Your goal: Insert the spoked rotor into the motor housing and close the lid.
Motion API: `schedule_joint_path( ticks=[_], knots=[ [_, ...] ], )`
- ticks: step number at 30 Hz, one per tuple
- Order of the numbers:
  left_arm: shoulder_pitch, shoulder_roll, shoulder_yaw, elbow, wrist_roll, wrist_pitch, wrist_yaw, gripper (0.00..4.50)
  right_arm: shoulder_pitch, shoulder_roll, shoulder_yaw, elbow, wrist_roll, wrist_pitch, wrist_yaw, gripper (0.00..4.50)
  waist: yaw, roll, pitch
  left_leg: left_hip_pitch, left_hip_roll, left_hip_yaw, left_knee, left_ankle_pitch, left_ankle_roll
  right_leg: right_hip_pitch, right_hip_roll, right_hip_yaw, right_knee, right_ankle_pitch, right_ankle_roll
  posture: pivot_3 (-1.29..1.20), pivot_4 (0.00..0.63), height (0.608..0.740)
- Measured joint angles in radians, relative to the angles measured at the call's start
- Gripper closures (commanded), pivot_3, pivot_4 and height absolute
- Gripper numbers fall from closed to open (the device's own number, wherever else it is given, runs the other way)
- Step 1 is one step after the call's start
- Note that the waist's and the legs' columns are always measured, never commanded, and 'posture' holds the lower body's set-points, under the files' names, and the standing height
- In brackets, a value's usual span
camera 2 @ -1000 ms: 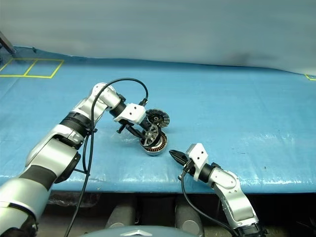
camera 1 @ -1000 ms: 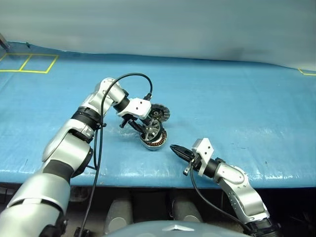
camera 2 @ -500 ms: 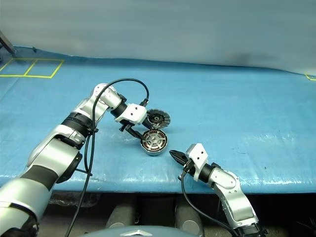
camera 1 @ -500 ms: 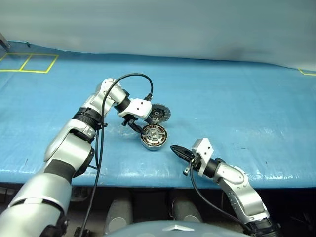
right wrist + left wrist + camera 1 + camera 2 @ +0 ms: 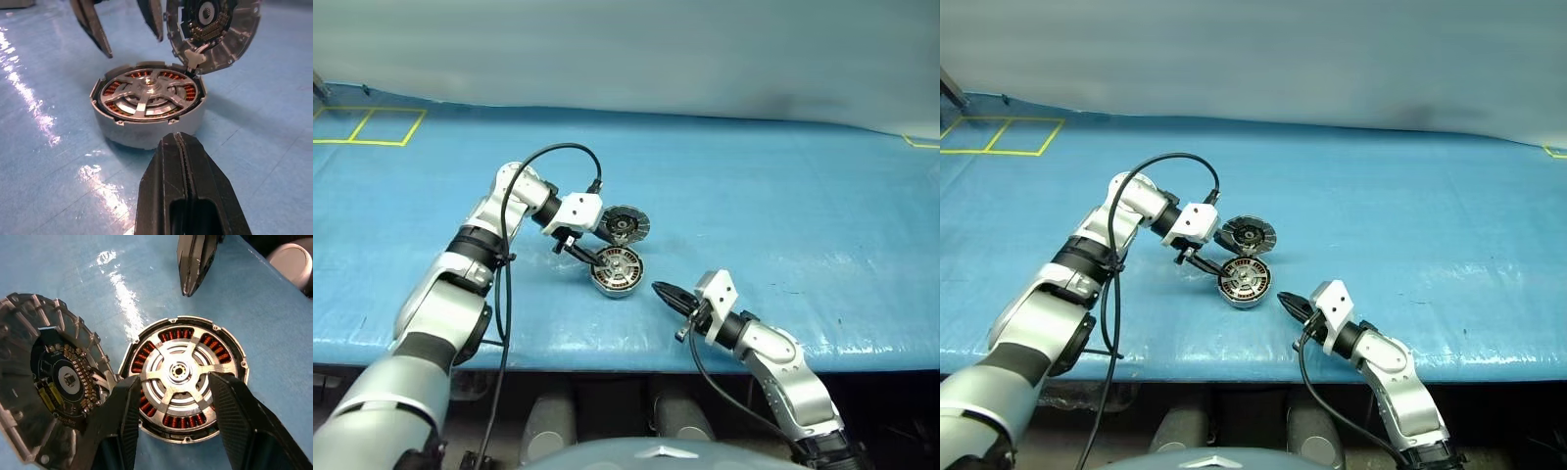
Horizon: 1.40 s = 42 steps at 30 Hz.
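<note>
Pointing at the housing from the near edge, the right gripper is pressed together, empty. Just beyond, the motor housing sits on the blue table, spoked rotor seated inside. Over it, the left gripper hangs spread, holding nothing, lid tipped open behind.

No text, label, brand or number can be read anywhere, neither on the blue worktop nor on the round grey hinged lid.
</note>
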Motion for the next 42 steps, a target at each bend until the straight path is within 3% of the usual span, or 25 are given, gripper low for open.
schedule_joint_path(
  ticks=[12,19,25,36,42],
  knots=[
    [0.268,0.044,0.126,-0.270,-0.120,0.195,0.158,2.12,-0.115,-0.009,-0.015,0.046,-0.019,0.069,-0.045,4.50,0.001,0.000,0.000,0.001,0.000,0.000,0.001,0.000,0.000,0.001,0.000,0.000,0.001,0.000,0.000,0.00,0.150,0.740],
    [0.393,0.012,0.200,-0.365,-0.179,0.258,0.306,2.12,-0.249,-0.016,-0.025,0.138,-0.101,0.180,-0.151,4.50,0.001,0.000,0.000,0.002,0.000,0.000,0.001,0.000,0.000,0.001,0.000,0.000,0.001,0.001,0.000,0.00,0.150,0.740],
    [0.469,-0.010,0.222,-0.418,-0.221,0.298,0.385,2.12,-0.389,-0.013,-0.025,0.246,-0.123,0.212,-0.152,4.50,0.000,0.000,0.000,0.002,0.000,0.001,0.001,0.000,0.000,0.001,0.000,0.000,0.001,0.001,0.001,0.00,0.150,0.740],
    [0.551,0.049,0.273,-0.481,-0.256,0.341,0.451,2.12,-0.702,0.071,-0.025,0.478,-0.032,0.207,0.037,4.50,-0.006,0.001,0.000,0.003,0.000,0.001,-0.003,0.000,0.000,0.001,0.000,0.000,0.000,0.006,0.001,0.00,0.150,0.740],
    [0.590,0.067,0.311,-0.528,-0.284,0.364,0.482,2.12,-0.793,0.118,0.005,0.565,-0.010,0.212,0.146,4.50,-0.005,0.001,0.000,0.003,0.000,0.001,-0.006,0.000,0.000,0.000,0.000,0.000,-0.001,0.006,0.000,0.00,0.150,0.740]
  ],
)
